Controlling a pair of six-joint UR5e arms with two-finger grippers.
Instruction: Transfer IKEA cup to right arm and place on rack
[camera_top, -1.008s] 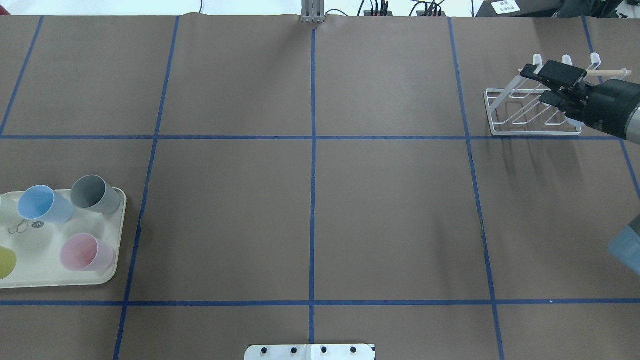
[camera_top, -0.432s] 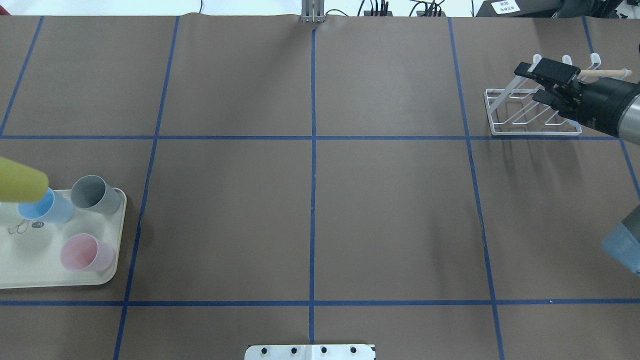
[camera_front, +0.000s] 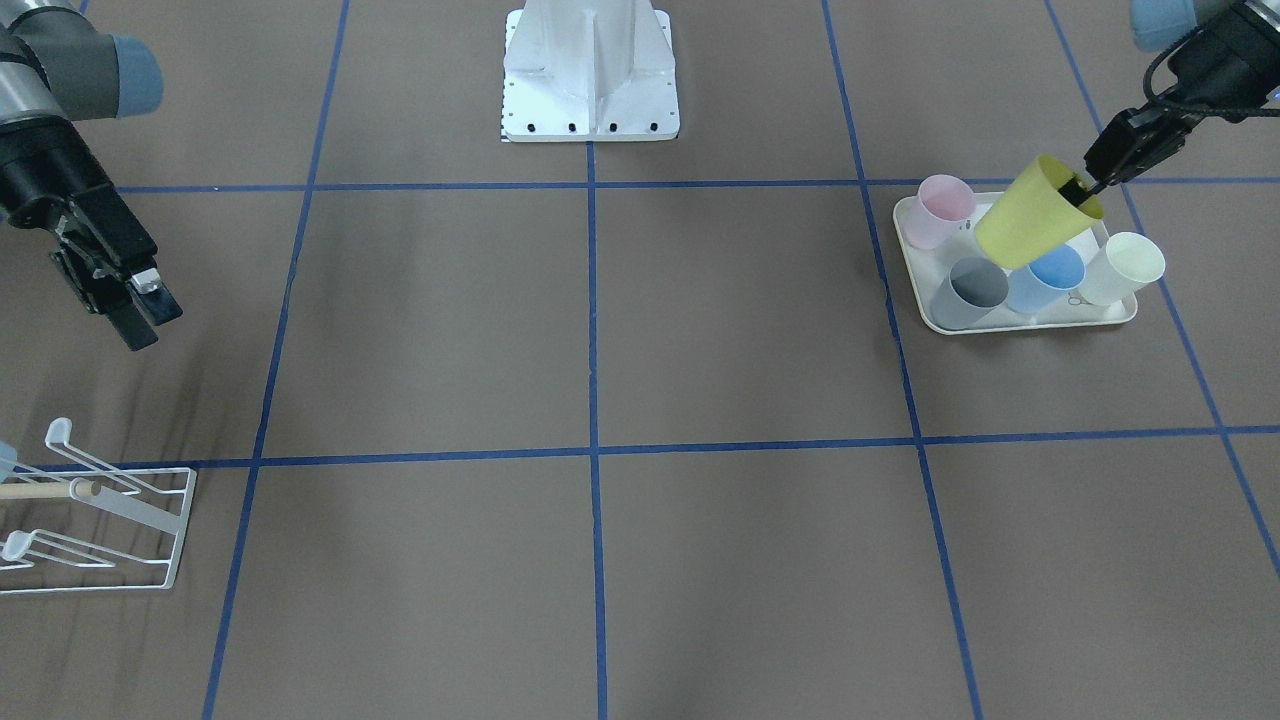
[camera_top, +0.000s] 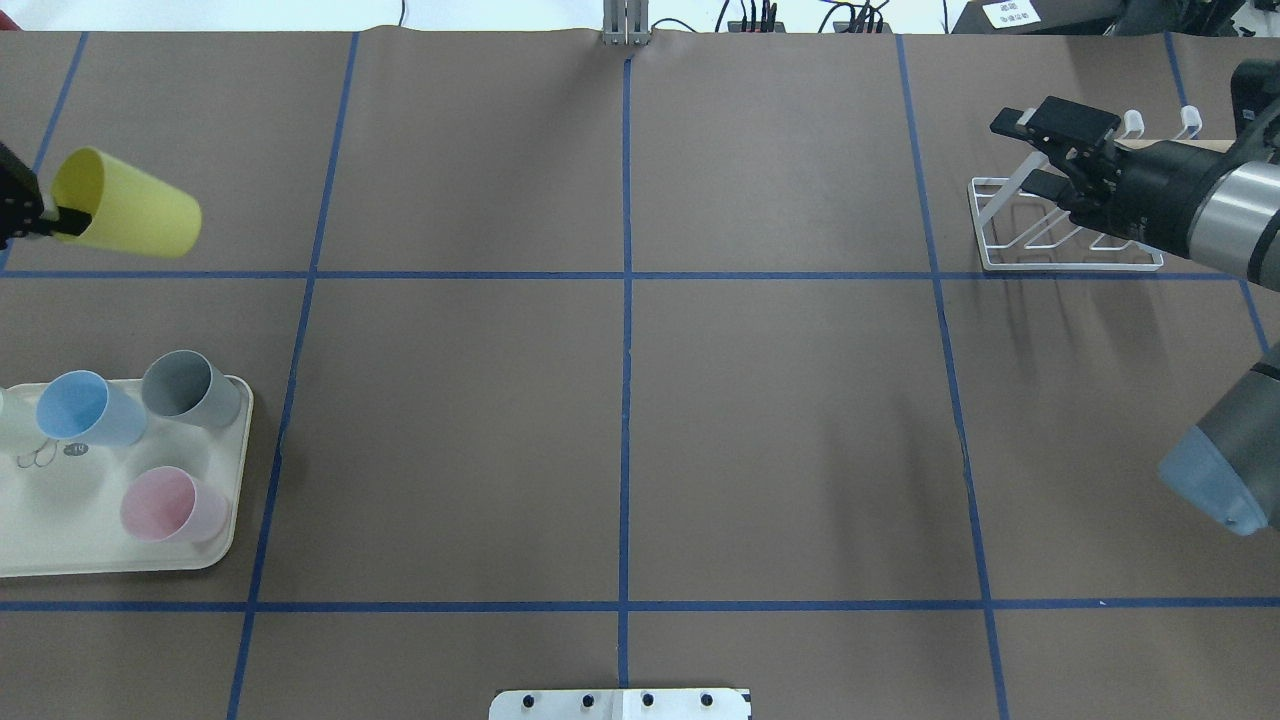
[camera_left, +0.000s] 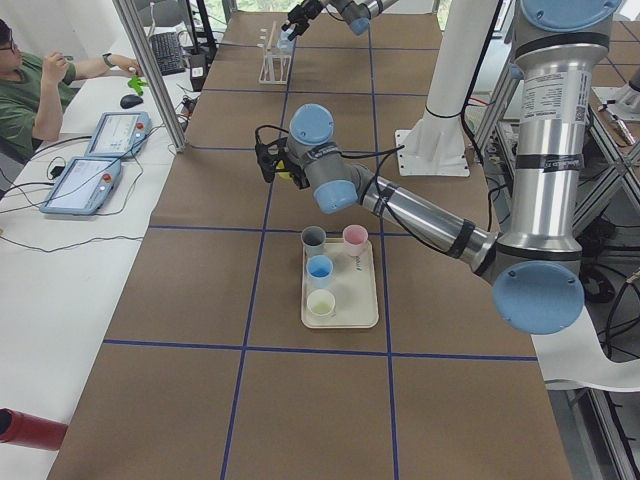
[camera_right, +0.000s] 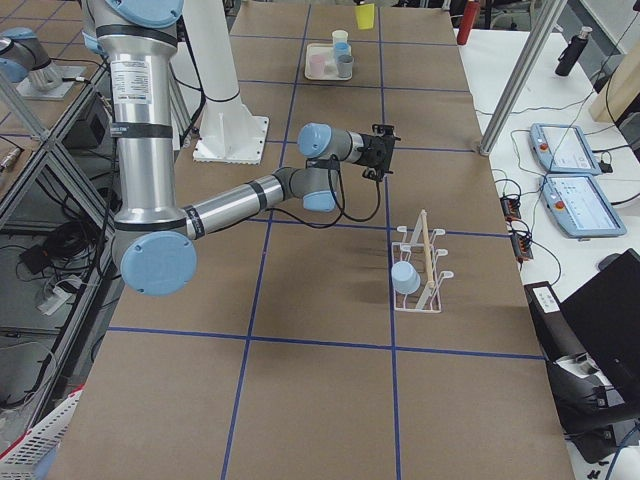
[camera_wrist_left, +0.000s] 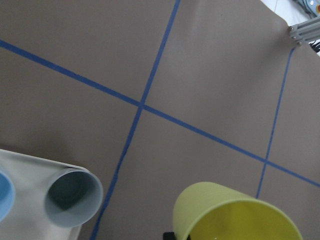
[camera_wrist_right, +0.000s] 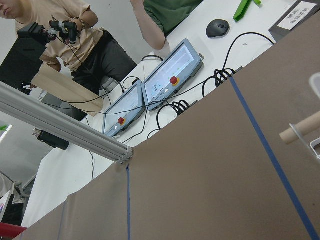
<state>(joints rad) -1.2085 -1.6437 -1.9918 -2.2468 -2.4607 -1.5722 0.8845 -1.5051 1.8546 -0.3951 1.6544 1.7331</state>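
Brown table (camera_top: 780, 420) gridded with blue tape (camera_top: 625, 400) — beside it a white bench (camera_left: 40, 300) carries two tablets (camera_left: 118, 133), a mouse (camera_left: 131, 100) and cables (camera_wrist_right: 222, 76); an aluminium post (camera_left: 152, 75) rises between.

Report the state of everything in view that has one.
yellow cup: in the air, tilted, gripped at the rim.
left gripper: shut on yellow cup.
right gripper: open, empty.
rack: upright, one pale blue cup on it.
tray: lying flat, holding four cups.
grey cup, blue cup, pink cup, cream cup: upright on the tray, mouths up.
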